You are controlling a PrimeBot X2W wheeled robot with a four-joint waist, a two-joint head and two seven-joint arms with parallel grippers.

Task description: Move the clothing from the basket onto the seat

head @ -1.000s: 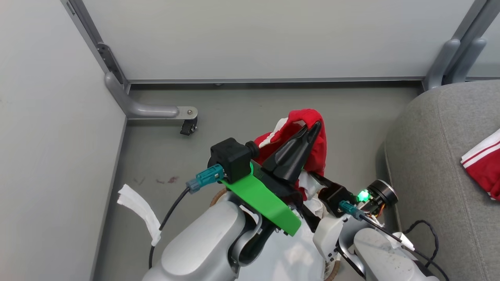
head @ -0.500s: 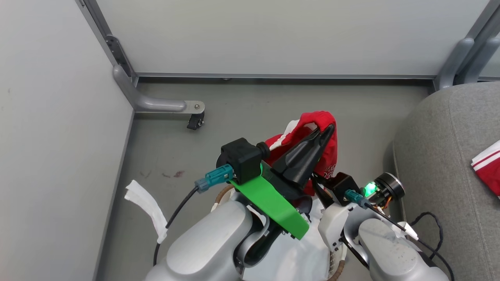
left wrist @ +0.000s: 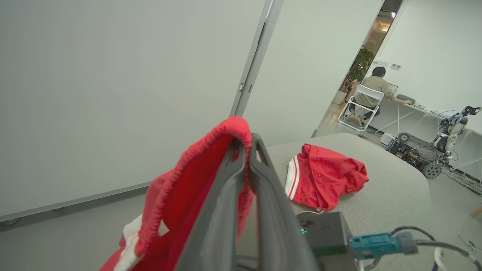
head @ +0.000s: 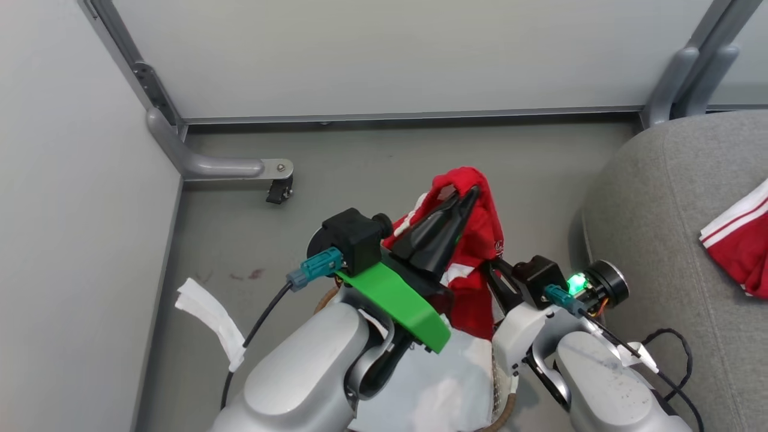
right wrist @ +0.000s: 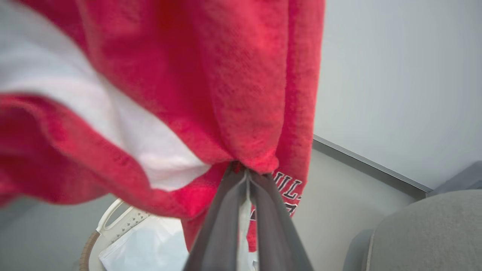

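left claw (left wrist: 246, 146) pinching clothing (head: 483, 231) hem | right claw (right wrist: 246, 174) seemingly clamped on lower fold

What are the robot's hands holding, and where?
One red garment. The left gripper pinches its ribbed edge; the right gripper pinches a bunched fold of it.

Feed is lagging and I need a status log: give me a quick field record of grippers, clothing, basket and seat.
left gripper: shut on held garment, at its ribbed edge
right gripper: shut on held garment
held garment: red with white trim, hanging over basket
basket: white liner visible inside
seat: on the robot's right, carrying second garment
remaining: held garment not yet on seat
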